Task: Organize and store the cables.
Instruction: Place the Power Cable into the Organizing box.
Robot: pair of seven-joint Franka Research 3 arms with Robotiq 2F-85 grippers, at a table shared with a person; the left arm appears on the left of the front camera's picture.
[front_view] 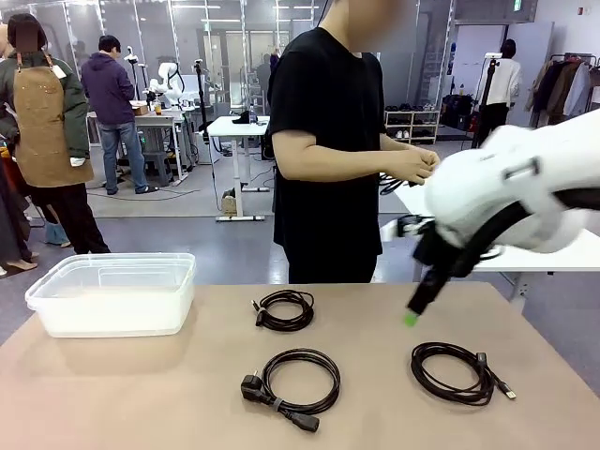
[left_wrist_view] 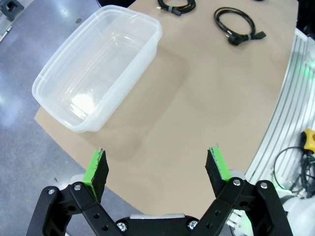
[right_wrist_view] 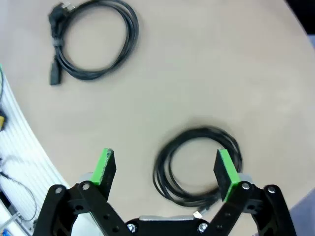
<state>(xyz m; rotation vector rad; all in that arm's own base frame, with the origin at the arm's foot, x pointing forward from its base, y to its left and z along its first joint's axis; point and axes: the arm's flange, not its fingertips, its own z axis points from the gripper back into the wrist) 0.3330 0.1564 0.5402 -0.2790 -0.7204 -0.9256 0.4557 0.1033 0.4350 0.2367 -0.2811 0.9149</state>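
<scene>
Now the right hand (right_wrist_view: 167,167) hangs wide open and empty over the rightmost thin black cable coil (right_wrist_view: 161,172) of 3 on the tan desk (right_wrist_view: 206,59), probably light, floppy, best pinched across its bundled strands.

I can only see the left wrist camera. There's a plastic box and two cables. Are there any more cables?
Observer: Yes, a third cable lies on the right side of the table.
Operator: Where's the other arm?
Observer: The right gripper hangs over that third cable, fingers open.
Operator: Is somebody there?
Observer: A person stands at the far side, hands together, off the table.
</scene>
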